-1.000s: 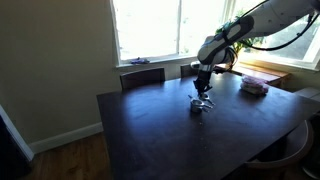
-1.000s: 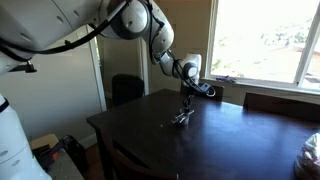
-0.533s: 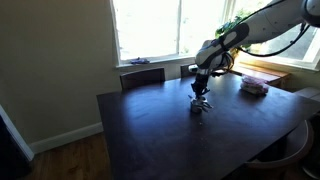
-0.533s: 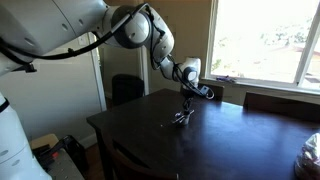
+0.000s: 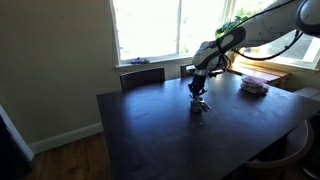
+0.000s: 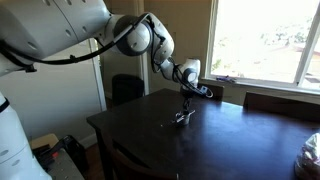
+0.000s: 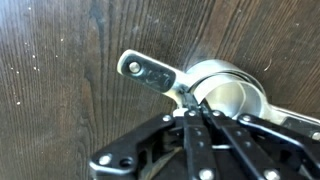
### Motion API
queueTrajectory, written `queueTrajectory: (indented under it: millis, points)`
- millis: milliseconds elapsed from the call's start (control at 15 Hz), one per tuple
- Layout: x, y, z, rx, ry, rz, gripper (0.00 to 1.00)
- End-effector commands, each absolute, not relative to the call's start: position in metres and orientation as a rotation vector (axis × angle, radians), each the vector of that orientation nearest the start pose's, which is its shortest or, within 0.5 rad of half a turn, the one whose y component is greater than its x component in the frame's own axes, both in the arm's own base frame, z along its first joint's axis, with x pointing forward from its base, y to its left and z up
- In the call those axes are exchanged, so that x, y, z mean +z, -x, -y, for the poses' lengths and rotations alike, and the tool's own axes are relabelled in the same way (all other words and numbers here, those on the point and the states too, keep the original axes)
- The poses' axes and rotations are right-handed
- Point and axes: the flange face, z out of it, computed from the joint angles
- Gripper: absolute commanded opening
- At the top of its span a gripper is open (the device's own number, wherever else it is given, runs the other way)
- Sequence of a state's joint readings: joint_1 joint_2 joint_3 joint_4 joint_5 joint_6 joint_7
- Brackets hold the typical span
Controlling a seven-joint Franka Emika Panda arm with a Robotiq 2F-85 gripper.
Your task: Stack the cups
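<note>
On the dark table (image 5: 150, 135), toward its window side, the cups (image 5: 201, 106) sit in a small shiny cluster that shows in both exterior views. The gripper (image 5: 200, 97) points straight down just over them. In the wrist view one cup (image 7: 230, 95) is seen from above, its mouth open to the camera. Its flat handle (image 7: 150, 72) reaches up and left over the wood and has a round metal stud near its end. The fingers (image 7: 203, 140) are drawn tight together, their tips meeting right where the handle joins the rim. They pinch the thin metal. The cluster is too small to count the cups in it. A pinkish stack (image 5: 253, 87) lies well apart from them, near the window (image 5: 150, 30).
</note>
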State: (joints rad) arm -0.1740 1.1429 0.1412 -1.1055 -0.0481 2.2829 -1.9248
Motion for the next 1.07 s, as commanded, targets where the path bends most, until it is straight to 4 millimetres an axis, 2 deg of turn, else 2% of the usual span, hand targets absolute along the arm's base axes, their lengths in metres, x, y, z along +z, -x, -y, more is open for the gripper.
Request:
queueTrajectory:
  millis: [0, 133, 200, 333, 733, 1000]
  points:
    - [0.11, -0.767, 0.053, 0.147, -1.852, -2.569, 0.03]
    - [0.108, -0.766, 0.054, 0.122, -1.851, -2.575, 0.01]
    - [0.109, -0.765, 0.057, 0.108, -1.849, -2.571, 0.29]
    - [0.111, -0.759, 0.065, 0.084, -1.855, -2.569, 0.36]
    - [0.124, -0.744, 0.087, 0.068, -1.891, -2.549, 0.75]
    - [0.14, -0.726, 0.101, 0.057, -1.905, -2.546, 0.98]
